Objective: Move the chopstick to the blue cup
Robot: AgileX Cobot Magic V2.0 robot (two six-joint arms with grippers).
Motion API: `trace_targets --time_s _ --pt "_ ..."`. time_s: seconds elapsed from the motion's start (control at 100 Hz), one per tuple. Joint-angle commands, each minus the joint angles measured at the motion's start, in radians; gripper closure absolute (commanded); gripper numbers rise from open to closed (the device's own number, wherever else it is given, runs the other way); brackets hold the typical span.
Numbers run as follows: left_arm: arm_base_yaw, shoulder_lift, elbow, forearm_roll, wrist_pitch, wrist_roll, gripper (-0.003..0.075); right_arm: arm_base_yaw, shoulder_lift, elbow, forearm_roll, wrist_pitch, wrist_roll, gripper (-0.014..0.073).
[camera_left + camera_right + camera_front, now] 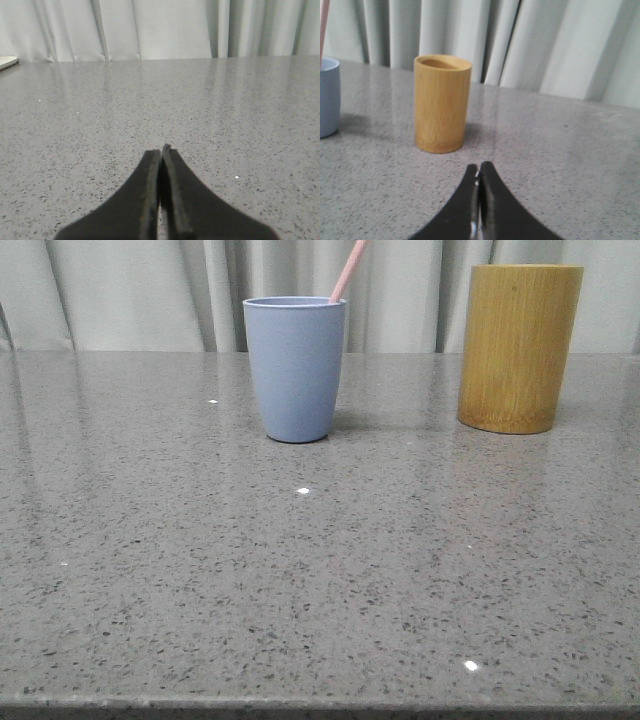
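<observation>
The blue cup (295,368) stands upright on the grey table, left of the bamboo holder (519,347). A pale pink chopstick (348,270) leans out of the cup to the upper right; its lower part is hidden inside. In the right wrist view the cup (328,97) and chopstick (323,27) show at the frame's edge, and the bamboo holder (442,103) stands beyond my right gripper (479,170), which is shut with nothing in it. My left gripper (161,152) is shut over bare tabletop, holding nothing. Neither gripper appears in the front view.
Grey speckled stone table (320,570) stretches to a front edge near the camera. White curtains (130,290) hang behind the table. A pale object (7,61) lies at the table's far edge in the left wrist view.
</observation>
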Motion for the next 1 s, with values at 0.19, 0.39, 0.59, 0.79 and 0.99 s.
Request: trace_targets --time_s 0.19,0.39,0.59,0.79,0.99 --pt "0.0 -0.035 0.009 0.0 -0.078 -0.001 0.0739 -0.019 -0.072 0.069 -0.009 -0.107 -0.003 0.0662" --pt "0.0 -0.035 0.009 0.0 -0.078 -0.001 0.0739 -0.019 -0.072 0.147 -0.006 -0.158 0.003 0.0662" --pt "0.0 -0.035 0.009 0.0 -0.078 -0.001 0.0739 -0.019 -0.072 0.19 -0.006 -0.218 0.025 0.0662" --pt "0.0 -0.035 0.009 0.0 -0.078 -0.001 0.0739 -0.019 -0.072 0.19 -0.006 -0.205 0.025 0.0662" --pt "0.0 -0.035 0.009 0.0 -0.078 -0.001 0.0739 -0.019 -0.072 0.19 -0.006 -0.205 0.025 0.0662"
